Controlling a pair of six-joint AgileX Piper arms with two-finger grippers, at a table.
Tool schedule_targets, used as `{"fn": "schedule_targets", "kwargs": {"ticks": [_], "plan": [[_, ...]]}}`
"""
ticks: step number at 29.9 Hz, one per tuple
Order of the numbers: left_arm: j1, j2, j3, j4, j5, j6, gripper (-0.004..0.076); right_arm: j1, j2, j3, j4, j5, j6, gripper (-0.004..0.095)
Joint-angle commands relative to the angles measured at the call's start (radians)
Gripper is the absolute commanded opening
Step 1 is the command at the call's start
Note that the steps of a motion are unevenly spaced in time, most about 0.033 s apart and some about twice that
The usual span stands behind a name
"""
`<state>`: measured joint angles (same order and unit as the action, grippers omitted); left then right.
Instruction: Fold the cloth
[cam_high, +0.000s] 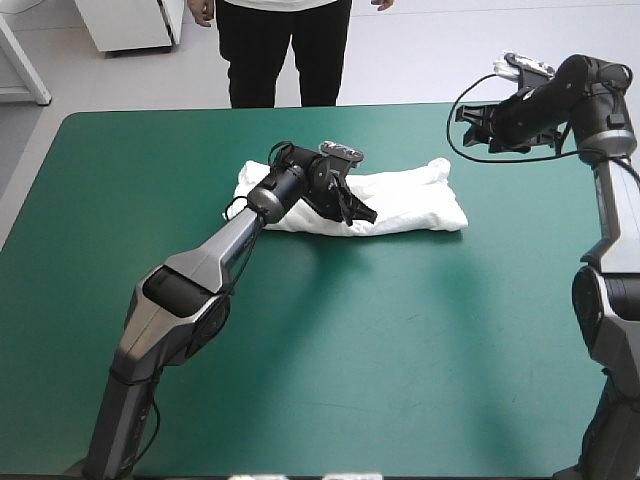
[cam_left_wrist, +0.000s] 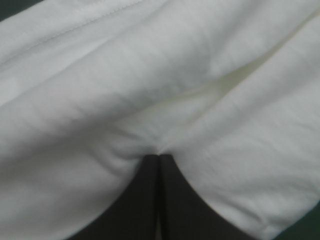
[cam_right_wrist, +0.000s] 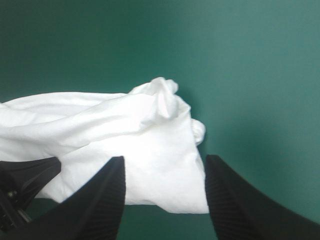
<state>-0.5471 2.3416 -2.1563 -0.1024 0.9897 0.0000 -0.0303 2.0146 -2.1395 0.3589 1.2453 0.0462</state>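
The white T-shirt lies as a folded, oblong bundle on the far middle of the table. My left gripper rests on the bundle's left half. In the left wrist view its black fingers meet in a point, and the T-shirt puckers at their tip. My right gripper hangs raised beyond the bundle's right end, near the far right corner. In the right wrist view it stands open above the T-shirt, whose crumpled right end lies ahead of its fingers. The left gripper shows there beside the cloth.
The teal-green cover spreads wide between the bundle and the table's near edge. A narrower strip of cover lies between the bundle and the far edge.
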Motion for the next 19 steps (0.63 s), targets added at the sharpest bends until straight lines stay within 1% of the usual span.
{"fn": "schedule_targets", "kwargs": {"ticks": [1,3,4,11,16,19], "plan": [[-0.006,-0.054,-0.022,-0.019,-0.001,0.000,-0.0010,-0.013,-0.019,0.017,0.091,0.000,-0.062,0.0640],[-0.006,-0.054,-0.022,-0.019,0.004,0.000,-0.0010,-0.013,-0.006,0.073,0.128,-0.022,-0.121,0.0691],[-0.006,-0.054,-0.022,-0.019,0.007,0.000,-0.0010,-0.013,-0.001,0.108,0.150,-0.046,-0.136,0.0696],[-0.006,-0.054,-0.022,-0.021,0.017,0.000,-0.0010,-0.005,-0.001,0.346,0.155,-0.197,-0.221,0.0676],[-0.006,-0.054,-0.022,-0.018,0.017,0.000,-0.0010,0.016,0.006,0.399,0.180,-0.284,-0.253,0.0673],[-0.006,-0.054,-0.022,-0.018,0.017,0.000,-0.0010,0.029,0.027,0.403,0.210,-0.310,-0.270,0.0670]]}}
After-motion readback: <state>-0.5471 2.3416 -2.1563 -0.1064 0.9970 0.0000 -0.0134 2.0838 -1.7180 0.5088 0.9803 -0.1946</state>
